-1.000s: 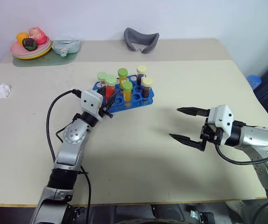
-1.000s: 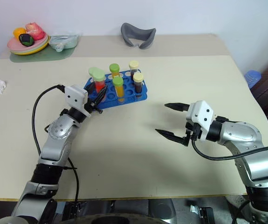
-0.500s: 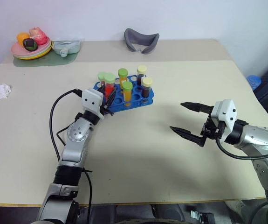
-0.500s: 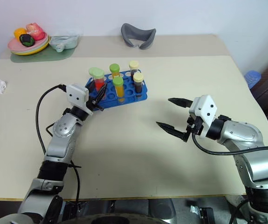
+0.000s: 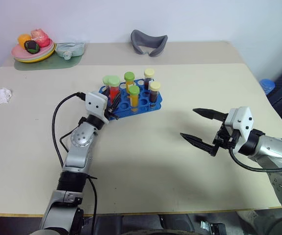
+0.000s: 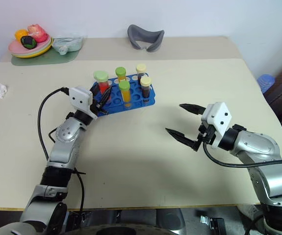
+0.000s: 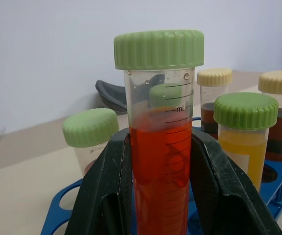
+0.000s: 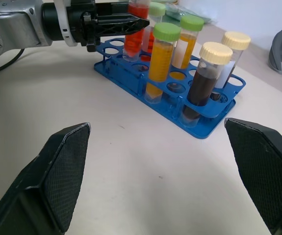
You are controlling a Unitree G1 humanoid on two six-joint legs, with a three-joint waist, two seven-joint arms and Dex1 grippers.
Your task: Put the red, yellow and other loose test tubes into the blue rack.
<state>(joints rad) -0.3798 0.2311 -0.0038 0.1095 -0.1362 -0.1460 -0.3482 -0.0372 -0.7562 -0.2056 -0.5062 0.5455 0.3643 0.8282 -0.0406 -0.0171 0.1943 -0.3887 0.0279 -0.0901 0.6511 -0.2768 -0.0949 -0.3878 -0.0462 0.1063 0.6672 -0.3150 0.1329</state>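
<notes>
At the blue rack (image 5: 131, 100), left claw (image 5: 114, 104) clamped on red tube (image 7: 160, 161), capped neighbours crowding; right claw (image 5: 199, 128) wide, empty.

Left gripper (image 5: 114, 104) clamps the red tube (image 7: 159, 161) at the blue rack (image 5: 143, 105); right gripper (image 5: 203, 129), well right of it, gapes wide.

The beige worktop (image 5: 145, 161) carries the blue rack (image 5: 153, 104) just past its centre. At eleven o'clock a plate (image 5: 29, 55) sits on a green mat (image 5: 38, 64) beside what may be a pale pouch (image 5: 70, 48). A grey curved piece (image 5: 148, 40) lies at twelve, a crumpled tissue (image 5: 3, 95) at nine.
</notes>
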